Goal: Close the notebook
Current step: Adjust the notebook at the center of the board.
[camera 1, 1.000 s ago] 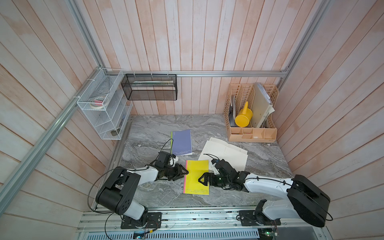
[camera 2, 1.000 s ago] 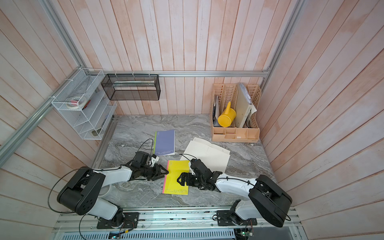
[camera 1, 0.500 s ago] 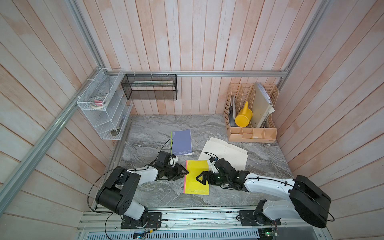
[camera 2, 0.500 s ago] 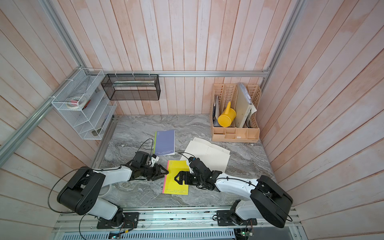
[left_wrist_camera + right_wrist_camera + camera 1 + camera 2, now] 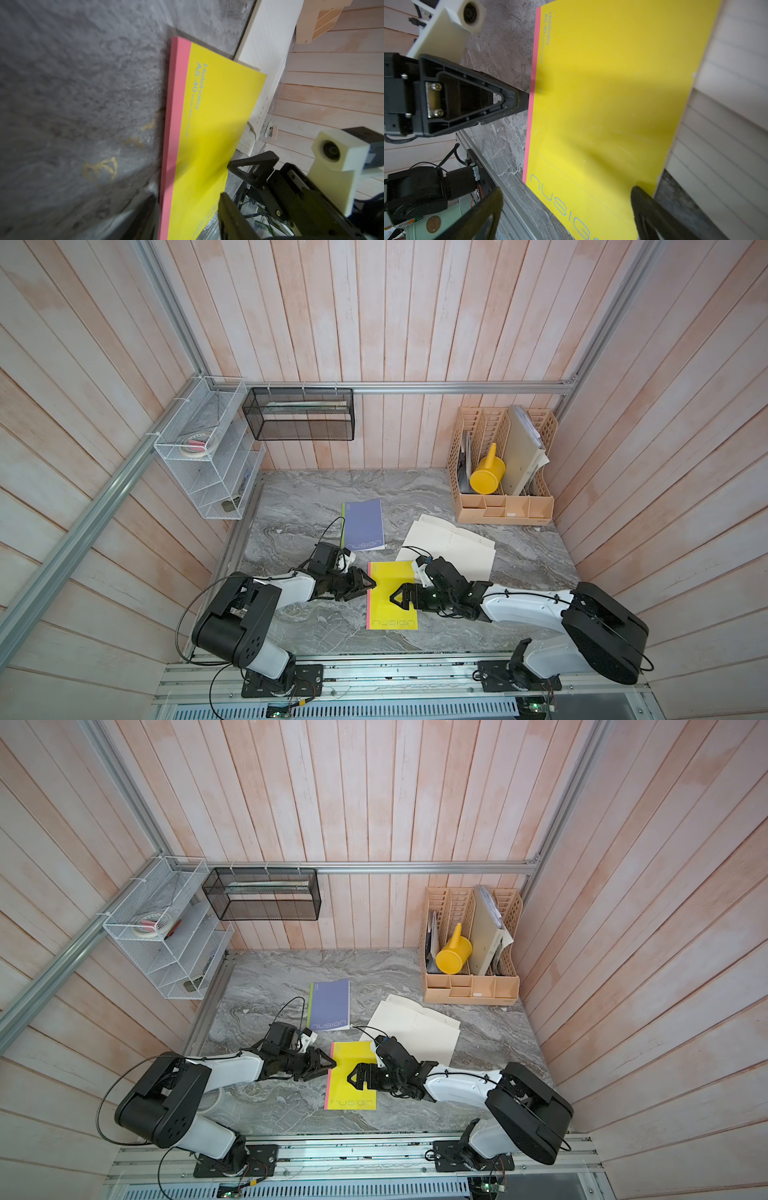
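1. Right wrist view: yellow notebook (image 5: 612,104) lies flat, cover up, near the front edge of the table (image 5: 500,52), long axis front-to-back.
2. Left gripper (image 5: 521,101), jaws spread, tip touching the pink spine (image 5: 532,83).
3. Right gripper (image 5: 566,190), jaws spread, lower finger on the cover's free edge.
4. Open lined pages (image 5: 726,104) lie beyond.

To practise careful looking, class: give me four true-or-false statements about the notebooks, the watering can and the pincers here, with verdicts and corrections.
1. The yellow notebook lies closed, cover up. True.
2. The purple notebook lies open. False: it is closed.
3. The watering can stands beside the yellow notebook. False: it sits in the beige organizer.
4. The left pincer has its tip at the yellow notebook's pink spine. True.
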Motion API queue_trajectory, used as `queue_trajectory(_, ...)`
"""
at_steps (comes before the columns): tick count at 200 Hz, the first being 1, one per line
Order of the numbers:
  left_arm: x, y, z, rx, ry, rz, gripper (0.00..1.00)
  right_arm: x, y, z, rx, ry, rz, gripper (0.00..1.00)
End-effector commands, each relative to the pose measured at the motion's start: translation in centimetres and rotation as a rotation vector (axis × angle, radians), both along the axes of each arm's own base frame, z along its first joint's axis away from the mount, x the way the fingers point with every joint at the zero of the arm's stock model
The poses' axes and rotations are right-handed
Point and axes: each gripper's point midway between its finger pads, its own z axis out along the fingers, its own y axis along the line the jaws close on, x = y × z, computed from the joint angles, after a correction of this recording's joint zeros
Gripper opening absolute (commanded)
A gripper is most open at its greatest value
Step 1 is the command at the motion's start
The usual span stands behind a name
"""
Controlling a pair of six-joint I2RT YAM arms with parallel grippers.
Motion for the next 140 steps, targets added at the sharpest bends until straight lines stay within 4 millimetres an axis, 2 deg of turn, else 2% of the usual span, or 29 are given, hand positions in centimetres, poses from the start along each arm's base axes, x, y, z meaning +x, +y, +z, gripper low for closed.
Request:
queue_trajectory(1,-2.5,2.2,-4.8,0.125,0.134,0.023,0.50,-1.8,-1.7,-3.0,-0.087,0.090,0.003,0.98)
queue_trajectory(45,-2.8,0.9,-4.8,0.016,0.115,-0.019,0.50,-1.9,-1.6,-3.3,-0.075,0.100,0.002,0.98)
queue_trajectory(76,-3.0,-0.2,-3.4,-0.100,0.080,-0.046,0.50,-2.1,-1.5,-4.0,-0.078,0.112,0.005,0.98)
queue_trajectory(90,-3.0,0.6,-3.9,-0.020,0.095,-0.031,0.50,-2.2,-1.5,-4.3,-0.078,0.121,0.006,0.98)
queue_trajectory(122,-1.7,4.1,-4.9,0.265,0.044,0.020,0.50,-2.1,-1.6,-4.0,-0.089,0.114,0.007,0.98)
queue_trajectory(140,-1.3,4.4,-4.8,0.299,0.035,0.016,0.51,-1.8,-1.7,-3.5,-0.103,0.097,0.006,0.98)
